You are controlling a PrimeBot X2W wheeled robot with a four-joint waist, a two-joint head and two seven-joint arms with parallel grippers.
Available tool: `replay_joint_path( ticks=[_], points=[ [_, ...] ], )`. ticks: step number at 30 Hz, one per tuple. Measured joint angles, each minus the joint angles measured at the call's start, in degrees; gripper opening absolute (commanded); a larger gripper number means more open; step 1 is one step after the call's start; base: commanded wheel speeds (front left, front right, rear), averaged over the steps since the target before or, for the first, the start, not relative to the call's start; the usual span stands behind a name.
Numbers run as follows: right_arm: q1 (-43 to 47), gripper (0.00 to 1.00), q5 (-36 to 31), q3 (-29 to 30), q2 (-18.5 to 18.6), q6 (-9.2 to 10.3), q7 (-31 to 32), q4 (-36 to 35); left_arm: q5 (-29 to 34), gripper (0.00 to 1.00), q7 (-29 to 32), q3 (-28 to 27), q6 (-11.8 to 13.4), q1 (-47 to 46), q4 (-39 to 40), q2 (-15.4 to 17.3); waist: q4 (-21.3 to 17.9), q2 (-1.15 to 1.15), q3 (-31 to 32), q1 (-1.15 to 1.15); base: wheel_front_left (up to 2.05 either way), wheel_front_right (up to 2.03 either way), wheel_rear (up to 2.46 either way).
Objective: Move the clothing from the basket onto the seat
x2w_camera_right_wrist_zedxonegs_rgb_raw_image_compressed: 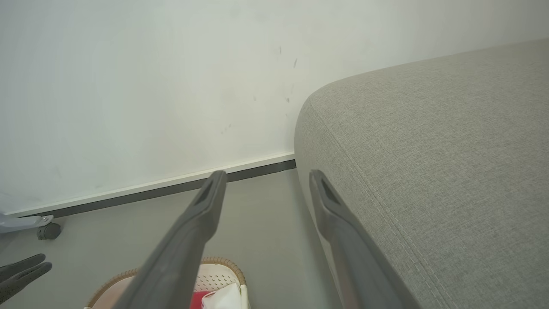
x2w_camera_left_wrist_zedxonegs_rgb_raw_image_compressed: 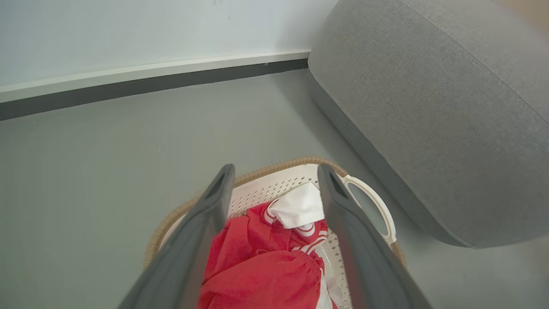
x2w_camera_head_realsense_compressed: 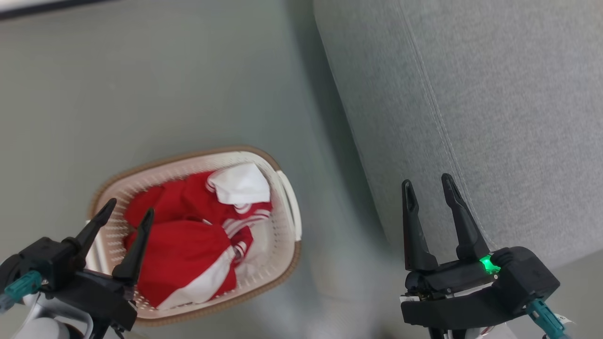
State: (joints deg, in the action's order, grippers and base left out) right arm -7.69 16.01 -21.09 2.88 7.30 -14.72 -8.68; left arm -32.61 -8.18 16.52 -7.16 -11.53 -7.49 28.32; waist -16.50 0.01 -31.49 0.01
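Above the basket (x2w_camera_head_realsense_compressed: 198,153) of clothing (x2w_camera_head_realsense_compressed: 188,249) the left gripper (x2w_camera_head_realsense_compressed: 131,207) hangs spread, empty, the right gripper (x2w_camera_head_realsense_compressed: 426,180) likewise beside the seat (x2w_camera_head_realsense_compressed: 494,117)

The red clothes (x2w_camera_head_realsense_compressed: 188,249) lie bunched up inside the basket (x2w_camera_head_realsense_compressed: 160,175) — soft red cloth with white stripes, and a white piece on top at the far side. The basket is small and cream-white, with little holes in its sides, a brown rim and a white handle on its right. It stands on the floor (x2w_camera_head_realsense_compressed: 141,84), left of the seat (x2w_camera_head_realsense_compressed: 494,117) — near it, not touching. The seat is big, light grey and cloth-covered, with a stitched seam and a rounded corner.
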Motion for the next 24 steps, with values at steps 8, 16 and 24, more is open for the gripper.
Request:
replay_joint_path(
  ticks=[8, 16, 24],
  points=[
    [0.0, 1.0, 2.4, -0.7, 0.0, 0.0, 0.0, -3.2, -0.2, 1.0, 2.6, 3.6, 0.0, -2.9, -1.5, 2.7, -3.3, 0.0, -5.8, 0.0, 0.0, 0.0, 0.0],
    [0.0, 1.0, 4.2, -1.5, -0.1, 0.0, 0.0, -5.8, -0.3, 1.0, 5.4, 6.2, 0.0, -5.3, -4.5, 4.5, -6.5, 0.0, -10.8, 0.0, 0.0, 0.0, 0.0],
    [0.0, 1.0, 5.3, -3.4, -0.2, 0.0, 0.0, -7.7, -0.5, 1.0, 8.9, 7.4, 0.0, -7.8, -8.3, 6.1, -9.4, 0.0, -14.8, 0.0, 0.0, 0.0, 0.0]
  ],
)
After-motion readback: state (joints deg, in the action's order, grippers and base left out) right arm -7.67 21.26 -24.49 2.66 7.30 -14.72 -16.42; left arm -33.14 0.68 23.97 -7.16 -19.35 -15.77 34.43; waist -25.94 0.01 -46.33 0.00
